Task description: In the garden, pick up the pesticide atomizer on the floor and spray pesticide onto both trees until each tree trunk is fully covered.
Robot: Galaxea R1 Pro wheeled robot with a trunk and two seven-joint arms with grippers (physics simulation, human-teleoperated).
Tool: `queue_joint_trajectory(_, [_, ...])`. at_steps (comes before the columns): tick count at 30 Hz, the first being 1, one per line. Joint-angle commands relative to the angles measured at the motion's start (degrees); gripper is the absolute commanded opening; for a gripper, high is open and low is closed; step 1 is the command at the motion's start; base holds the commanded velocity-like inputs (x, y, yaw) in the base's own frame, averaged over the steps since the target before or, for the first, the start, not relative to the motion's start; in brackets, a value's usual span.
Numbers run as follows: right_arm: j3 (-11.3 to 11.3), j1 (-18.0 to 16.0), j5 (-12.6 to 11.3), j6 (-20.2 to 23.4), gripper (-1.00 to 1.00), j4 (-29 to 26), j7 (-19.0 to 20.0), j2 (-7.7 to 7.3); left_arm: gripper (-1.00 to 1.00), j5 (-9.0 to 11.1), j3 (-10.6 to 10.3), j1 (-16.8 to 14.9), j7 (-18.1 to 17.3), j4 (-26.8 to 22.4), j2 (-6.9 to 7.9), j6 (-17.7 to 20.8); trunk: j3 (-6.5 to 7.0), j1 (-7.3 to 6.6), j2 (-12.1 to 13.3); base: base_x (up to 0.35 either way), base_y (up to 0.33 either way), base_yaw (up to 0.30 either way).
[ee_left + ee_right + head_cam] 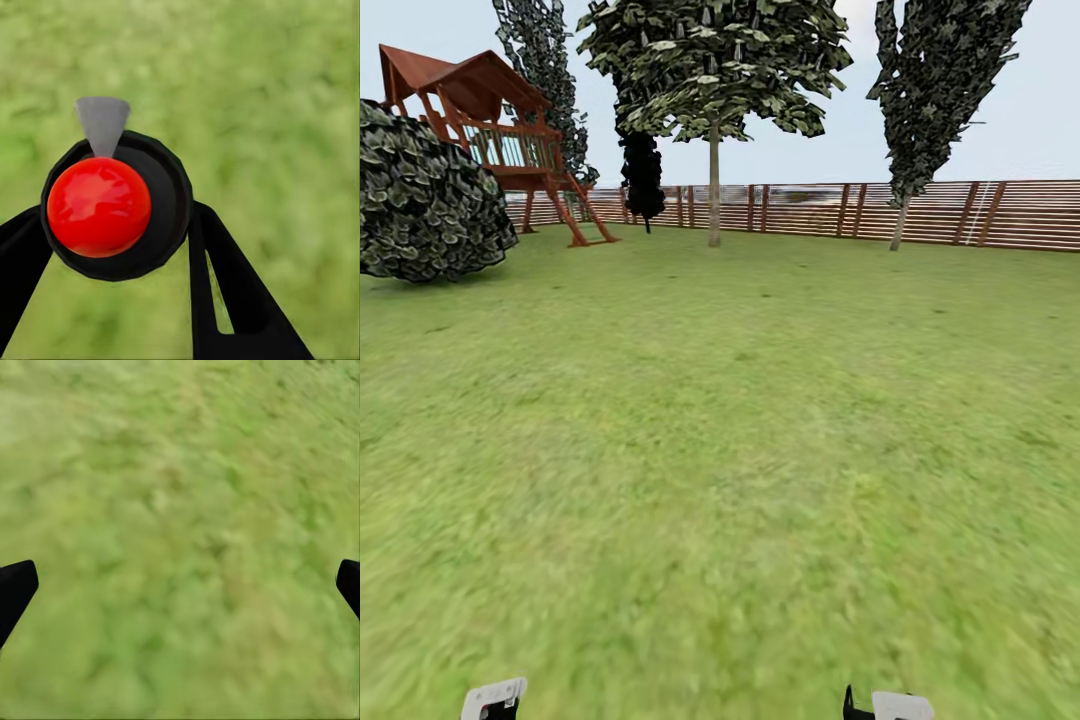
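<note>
In the left wrist view I see the pesticide atomizer from above: a dark round body, a glossy red top and a grey nozzle. My left gripper is shut on it, one black finger on each side, over grass. My right gripper is open, holding nothing, with blurred lawn beneath it. Far across the garden lawn, two trees stand by the fence: one with a pale straight trunk, one further right with a slanted trunk. The stone floor is out of view.
A brown slat fence runs along the back. A red wooden playhouse and a large round bush stand at the left. A narrow black-leaved tree is near the fence. Open grass lies between me and the trees.
</note>
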Motion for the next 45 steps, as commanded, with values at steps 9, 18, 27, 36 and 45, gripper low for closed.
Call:
queue_joint_trajectory(9, [-0.5,0.0,0.6,-0.1,1.00,0.0,-0.3,0.02,-1.00,-0.5,0.5,0.0,-0.2,0.1,0.01,-0.2,-0.05,0.03,0.0,0.338,0.000,0.000])
queue_joint_trajectory(18, [-0.5,0.0,0.6,-0.1,1.00,0.0,-0.3,0.02,-1.00,-0.5,0.5,0.0,-0.2,0.1,0.01,-0.2,-0.05,0.03,0.0,0.338,0.000,0.000])
queue_joint_trajectory(27, [-0.5,0.0,0.6,-0.1,1.00,0.0,-0.3,0.03,-1.00,-0.5,0.5,0.0,-0.2,0.1,0.01,-0.2,-0.05,0.03,0.0,0.338,0.000,0.000])
queue_joint_trajectory(36, [-0.5,0.0,0.6,-0.1,1.00,0.0,-0.3,0.02,-1.00,-0.5,0.5,0.0,-0.2,0.1,0.01,-0.2,-0.05,0.03,0.0,0.338,0.000,0.000])
queue_joint_trajectory(45, [-0.5,0.0,0.6,-0.1,1.00,0.0,-0.3,0.02,-1.00,-0.5,0.5,0.0,-0.2,0.1,0.01,-0.2,-0.05,0.03,0.0,0.338,0.000,0.000])
